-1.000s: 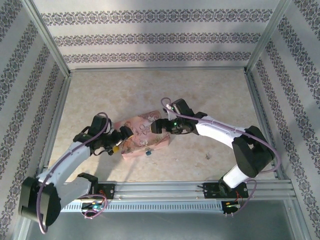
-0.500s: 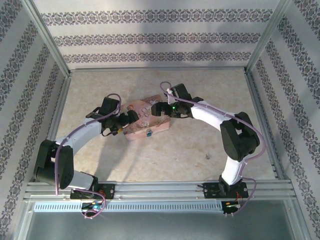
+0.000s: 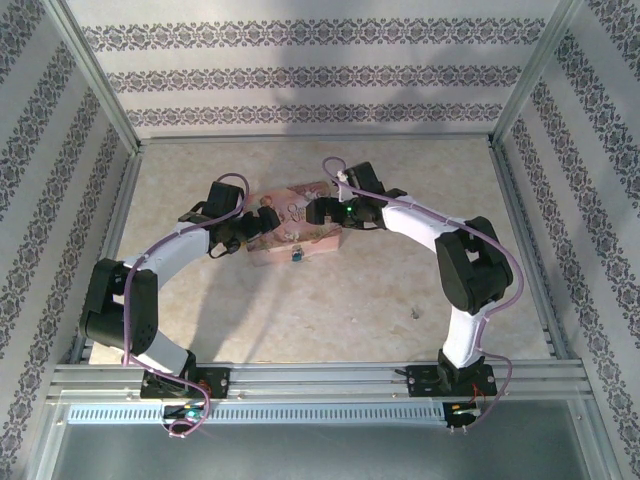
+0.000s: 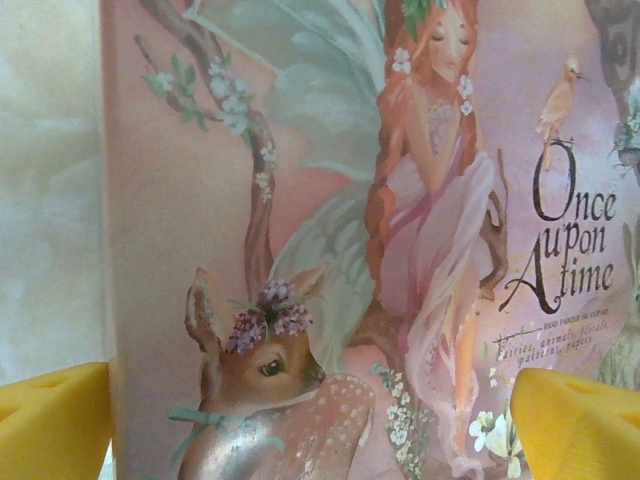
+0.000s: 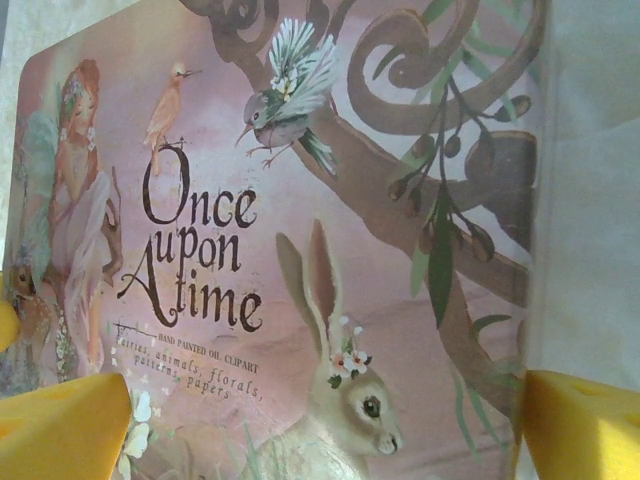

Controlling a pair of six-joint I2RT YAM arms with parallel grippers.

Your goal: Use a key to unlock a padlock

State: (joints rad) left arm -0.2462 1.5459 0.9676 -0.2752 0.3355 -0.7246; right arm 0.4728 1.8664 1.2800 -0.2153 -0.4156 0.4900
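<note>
Over the pink box (image 3: 300, 228), hovered with left gripper (image 3: 264, 221) and right gripper (image 3: 317, 212) spread wide; needed square clamping clear of the padlock (image 3: 297, 257).

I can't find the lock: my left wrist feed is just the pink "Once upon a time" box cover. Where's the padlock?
Observer: From above, the padlock sits against the near side of the pink box, about midway along it.
Operator: Where's the right gripper?
Observer: At the box's right end, the right gripper faces the left gripper across the cover.
Operator: Open?
Observer: Yes; the right wrist view shows its yellow pads wide apart.
</note>
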